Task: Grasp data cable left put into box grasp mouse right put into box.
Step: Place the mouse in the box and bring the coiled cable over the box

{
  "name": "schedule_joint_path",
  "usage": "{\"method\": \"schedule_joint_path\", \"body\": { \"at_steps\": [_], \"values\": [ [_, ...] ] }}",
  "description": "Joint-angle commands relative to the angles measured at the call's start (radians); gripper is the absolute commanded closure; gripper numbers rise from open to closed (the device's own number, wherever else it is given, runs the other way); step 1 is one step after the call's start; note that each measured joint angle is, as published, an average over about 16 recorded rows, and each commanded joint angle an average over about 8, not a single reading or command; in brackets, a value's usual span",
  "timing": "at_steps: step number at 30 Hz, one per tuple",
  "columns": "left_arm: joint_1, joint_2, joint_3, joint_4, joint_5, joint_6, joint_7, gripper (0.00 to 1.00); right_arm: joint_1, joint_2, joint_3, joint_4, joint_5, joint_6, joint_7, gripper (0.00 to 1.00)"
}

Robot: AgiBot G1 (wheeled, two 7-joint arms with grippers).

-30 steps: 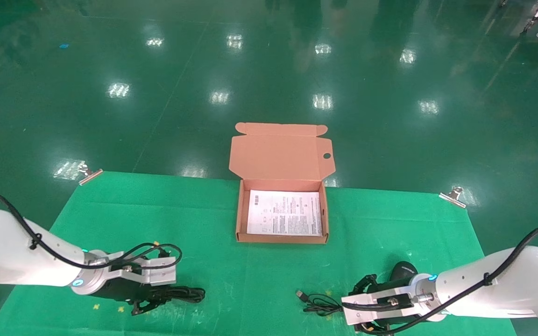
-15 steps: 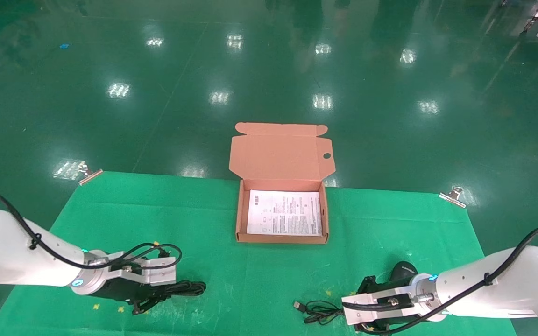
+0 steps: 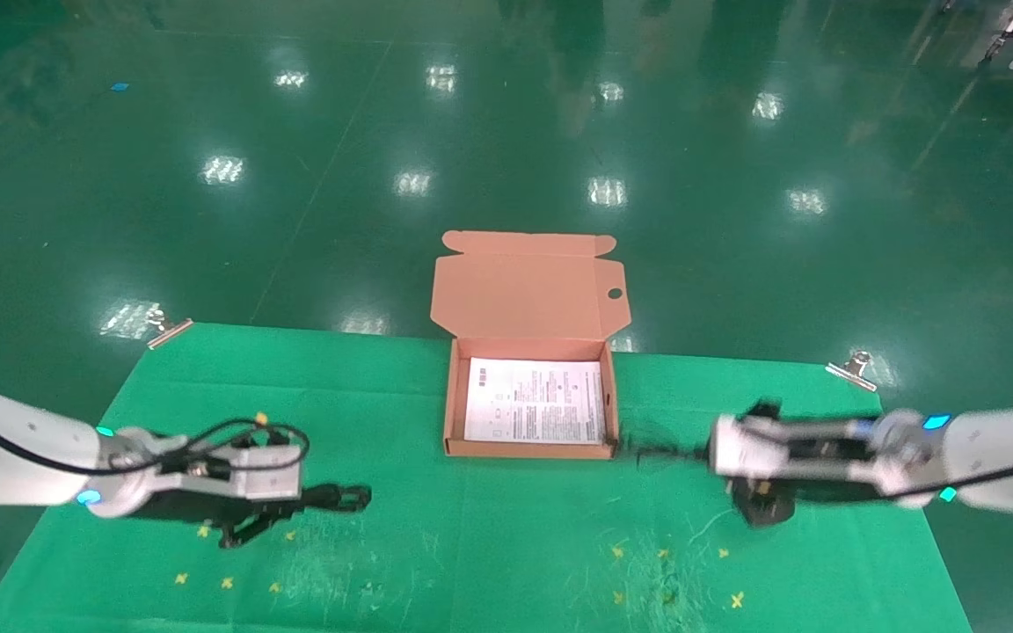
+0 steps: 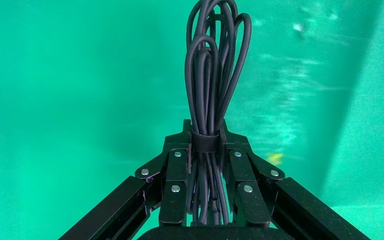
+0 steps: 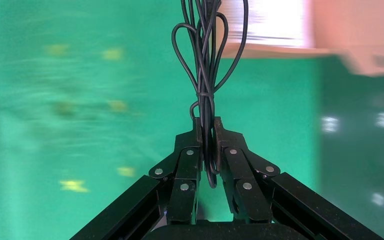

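Note:
The open box (image 3: 448, 413) stands at the table's far middle with a white printed sheet (image 3: 535, 401) as its floor. My left gripper (image 3: 335, 498) is at the front left, shut on the strapped bundle of the data cable (image 4: 212, 65) and holding it above the cloth. My right gripper (image 3: 660, 457) is just right of the box's front corner, shut on the mouse's thin looped cord (image 5: 205, 60). The black mouse (image 3: 760, 510) shows blurred under my right wrist; I cannot tell if it is off the cloth. The box (image 5: 360, 30) also shows in the right wrist view.
The green cloth (image 3: 506, 545) covers the table and is held by metal clips at the far left (image 3: 171, 330) and far right (image 3: 854, 369). Small yellow marks (image 3: 735, 600) dot the front. Shiny green floor lies beyond the far edge.
My right arm has swung up and toward the box, carrying the cord off the front of the cloth. My left gripper has risen and moved slightly back with the data cable.

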Motion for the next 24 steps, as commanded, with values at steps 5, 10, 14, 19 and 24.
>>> {"method": "schedule_joint_path", "body": {
  "at_steps": [5, 10, 14, 19, 24],
  "values": [
    [-0.018, -0.055, -0.028, -0.141, -0.021, 0.008, -0.027, 1.00, 0.052, 0.045, 0.053, 0.051, 0.028, 0.039, 0.028, 1.00],
    [-0.037, -0.077, -0.049, -0.260, -0.016, -0.012, -0.075, 1.00, 0.115, 0.037, 0.087, 0.073, 0.045, 0.073, 0.025, 1.00],
    [-0.056, -0.071, -0.059, -0.329, 0.008, -0.043, -0.114, 1.00, 0.169, -0.004, 0.104, 0.062, 0.064, 0.094, -0.005, 1.00],
    [-0.089, -0.039, -0.065, -0.376, 0.051, -0.092, -0.146, 1.00, 0.238, -0.086, 0.115, 0.002, 0.091, 0.117, -0.073, 1.00],
    [-0.125, -0.001, -0.068, -0.390, 0.088, -0.138, -0.150, 1.00, 0.297, -0.168, 0.125, -0.086, 0.121, 0.136, -0.151, 1.00]
  ]
}}
